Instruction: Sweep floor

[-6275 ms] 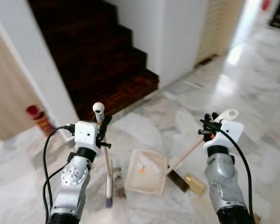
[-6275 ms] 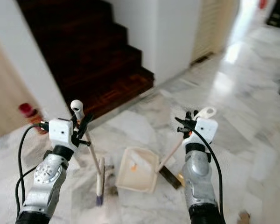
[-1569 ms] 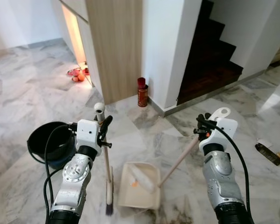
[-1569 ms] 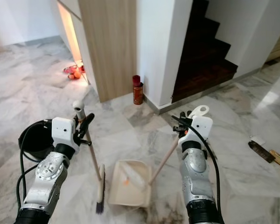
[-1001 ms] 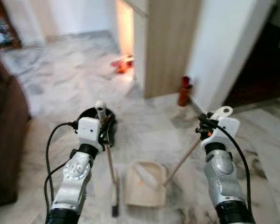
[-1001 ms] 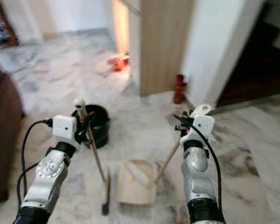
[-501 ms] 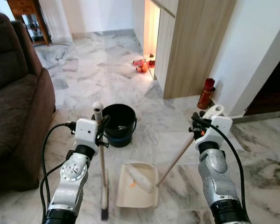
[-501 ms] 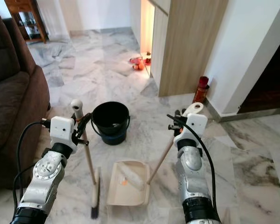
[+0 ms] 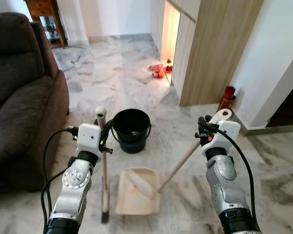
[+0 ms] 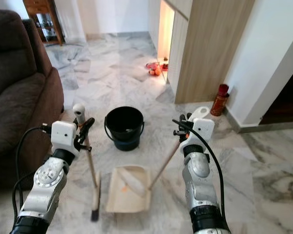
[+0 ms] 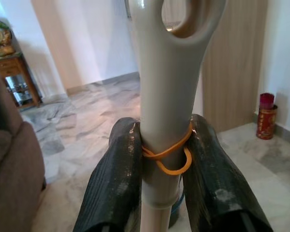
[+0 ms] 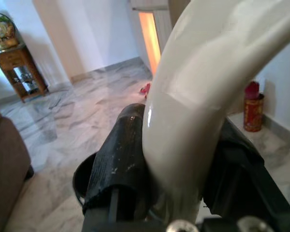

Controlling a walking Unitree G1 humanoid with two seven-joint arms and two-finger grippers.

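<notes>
My left gripper point(image 9: 105, 138) is shut on the broom handle point(image 9: 104, 168), whose grey loop top point(image 11: 170, 58) carries an orange rubber band between the black fingers point(image 11: 117, 183). The broom head point(image 9: 105, 216) hangs near the marble floor. My right gripper point(image 9: 207, 136) is shut on the cream dustpan handle point(image 12: 203, 96); its wooden stick point(image 9: 179, 163) slants down to the cream dustpan point(image 9: 134, 191), which holds a pale roll and a small orange scrap. A black bucket point(image 9: 132, 129) stands on the floor just beyond the dustpan, between the two grippers.
A brown sofa point(image 9: 19, 102) fills the left side. A wooden cabinet panel point(image 9: 219, 48) and white wall stand at the right, with a red canister point(image 9: 228, 98) at their foot. Small red items point(image 9: 158, 72) lie by the lit gap. A wooden side table point(image 9: 41, 14) stands far back.
The view has swung from the dark staircase to the sofa and the bucket, which now sits closer and more central. Both grippers keep their hold on broom and dustpan.
</notes>
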